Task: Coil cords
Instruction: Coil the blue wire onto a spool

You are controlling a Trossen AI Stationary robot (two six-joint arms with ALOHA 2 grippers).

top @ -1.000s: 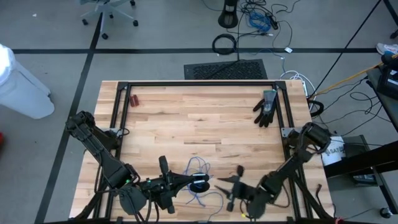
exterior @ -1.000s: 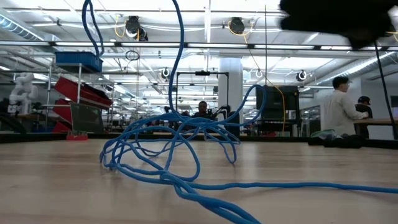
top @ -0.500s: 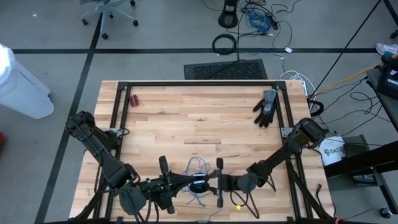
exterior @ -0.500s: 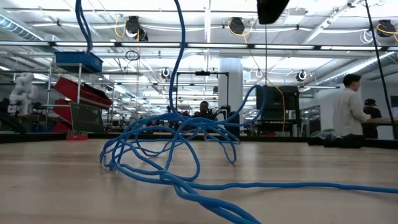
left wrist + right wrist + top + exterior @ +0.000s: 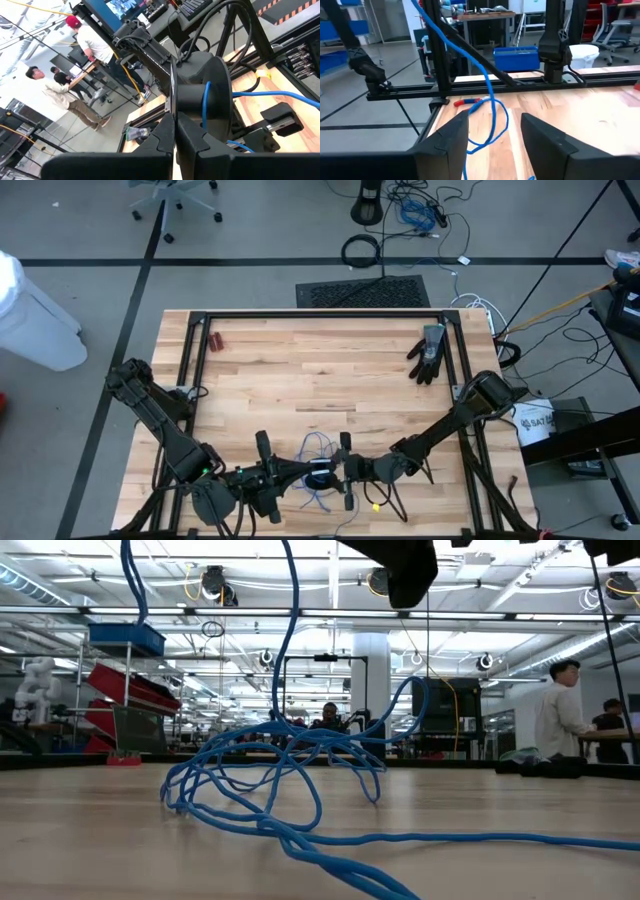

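Note:
The cord is one thin blue cable. Its loose tangle [image 5: 280, 775] lies on the wooden table near the front edge [image 5: 320, 448]. One strand rises from the tangle and leaves the low view at the top. My left gripper [image 5: 316, 472] is held level above the tangle with its fingers shut [image 5: 175, 135]. My right gripper [image 5: 345, 470] faces it from the table's right, close by and open [image 5: 492, 145]. A cord strand [image 5: 490, 100] runs past in front of the right gripper's fingers. I cannot tell whether it touches them. My left gripper is shut on the rim of a black spool that carries the cord, coming level from the table's left. Its own fingers hide the place of contact. The cord hangs slack below it, with one strand [image 5: 135, 580] dropping to the tangle on the table.
A black glove [image 5: 428, 352] lies at the far right of the table. Small red-handled pliers [image 5: 215, 340] lie at the far left. A black frame rail [image 5: 320, 315] borders the table top. People stand in the room beyond [image 5: 560, 715].
My right gripper has swung toward the table's left, from the front right of the tangle to just in front of my left gripper. It has turned level on the way. The tangle has stayed where it was.

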